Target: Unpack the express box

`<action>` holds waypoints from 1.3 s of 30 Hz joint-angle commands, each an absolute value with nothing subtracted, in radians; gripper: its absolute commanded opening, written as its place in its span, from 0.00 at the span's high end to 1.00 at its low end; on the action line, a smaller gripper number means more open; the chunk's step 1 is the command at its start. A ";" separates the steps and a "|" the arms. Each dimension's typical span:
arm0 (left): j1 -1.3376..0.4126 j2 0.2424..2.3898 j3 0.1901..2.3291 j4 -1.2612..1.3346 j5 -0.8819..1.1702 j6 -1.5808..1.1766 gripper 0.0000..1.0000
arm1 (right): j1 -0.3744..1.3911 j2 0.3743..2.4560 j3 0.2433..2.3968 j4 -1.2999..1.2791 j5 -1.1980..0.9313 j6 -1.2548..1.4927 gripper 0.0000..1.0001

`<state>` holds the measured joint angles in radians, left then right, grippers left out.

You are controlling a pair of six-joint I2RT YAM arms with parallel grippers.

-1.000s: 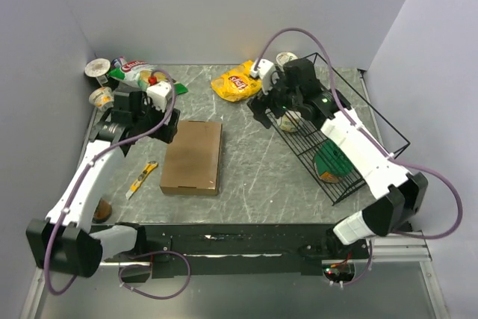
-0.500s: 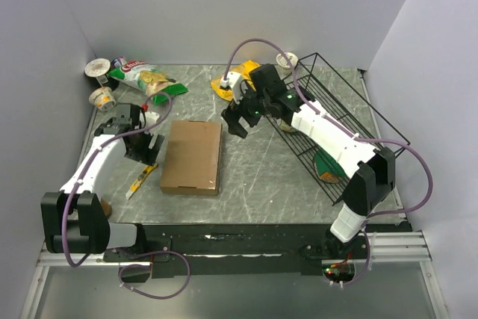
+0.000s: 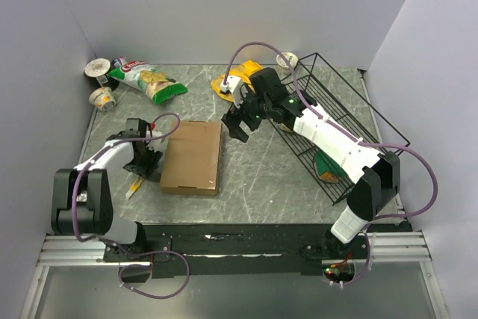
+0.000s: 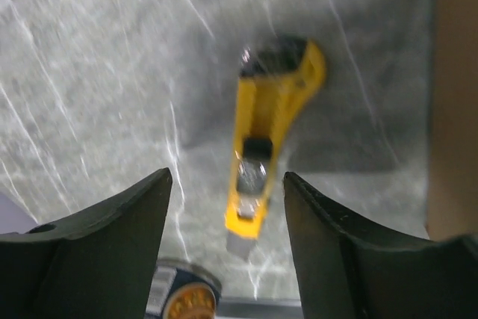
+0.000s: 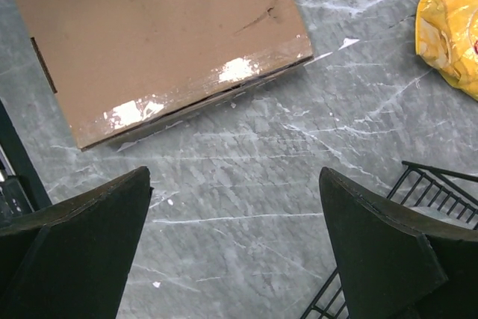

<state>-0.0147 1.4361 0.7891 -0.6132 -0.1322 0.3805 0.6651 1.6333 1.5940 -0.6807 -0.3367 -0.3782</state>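
Observation:
The express box (image 3: 193, 156) is a flat brown cardboard mailer lying closed on the grey marble table, left of centre; it also shows in the right wrist view (image 5: 164, 42) with clear tape along one edge. A yellow utility knife (image 3: 137, 184) lies just left of the box. My left gripper (image 3: 143, 163) is open and hovers right above the knife (image 4: 270, 140), which sits between the fingers. My right gripper (image 3: 237, 126) is open and empty, above bare table just right of the box's far corner.
A black wire basket (image 3: 340, 128) lies tilted at the right with a green item inside. A yellow snack bag (image 3: 237, 80) lies behind my right arm. A green snack bag (image 3: 146, 78) and cups (image 3: 101, 97) sit at the back left. A small tin (image 4: 179, 296) is near the knife.
My left gripper has moved toward me from beside the box's far left corner down to over the knife. My right gripper swung left from the basket toward the box.

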 commanded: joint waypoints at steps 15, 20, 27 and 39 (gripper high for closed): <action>0.032 1.601 0.761 -0.514 -0.008 0.431 0.99 | 0.669 1.575 1.571 -0.675 -0.290 -0.411 0.00; 0.052 1.526 0.853 -0.615 0.079 0.402 0.99 | 0.664 1.569 1.580 -0.681 -0.275 -0.419 0.00; 0.054 1.292 1.040 -0.768 0.410 0.449 0.99 | 0.544 1.588 1.689 -0.675 -0.391 -0.229 0.04; -0.123 1.198 1.227 -0.605 0.593 0.241 0.99 | 0.436 1.778 1.964 -0.574 -0.905 0.152 0.11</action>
